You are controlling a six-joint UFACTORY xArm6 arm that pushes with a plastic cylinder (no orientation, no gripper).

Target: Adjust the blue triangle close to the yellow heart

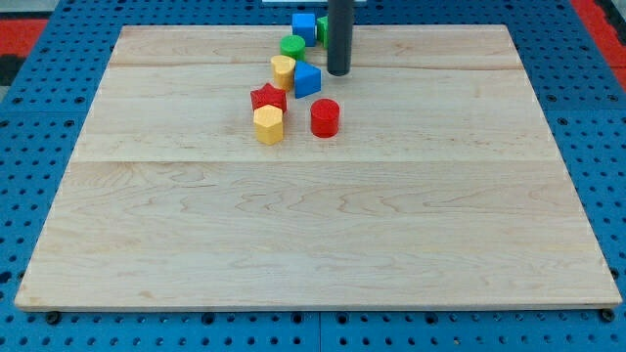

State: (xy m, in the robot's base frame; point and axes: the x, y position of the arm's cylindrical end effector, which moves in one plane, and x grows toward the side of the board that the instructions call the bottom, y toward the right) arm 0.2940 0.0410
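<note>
You see 1 wooden board [313, 235] with all the blocks gathered near the view's top, left of centre. The blue triangle [307, 80] sits there with the yellow heart [283, 69] just to its left; they look touching or nearly so, though you cannot tell for certain at this size.

My tip [338, 72] stands just to the right of the blue triangle, a narrow gap between them. It is a plain rod, so it holds nothing and has nothing to open or close; it can only push.

Around the pair you have a green block [292, 45] above the heart, a blue cube [304, 25] near the top edge, a sliver of another green block [321, 27] half hidden behind the rod, a red star [268, 98], a yellow hexagon-like block [268, 124] below it, and a red cylinder [325, 116].

In my judgement the task is at its closing step, since the triangle already lies beside the heart. If you want it tighter, the next move calls for 1 short, gentle push toward the view's left. Push too far and you would likely shove the heart into the green block or the red star.
</note>
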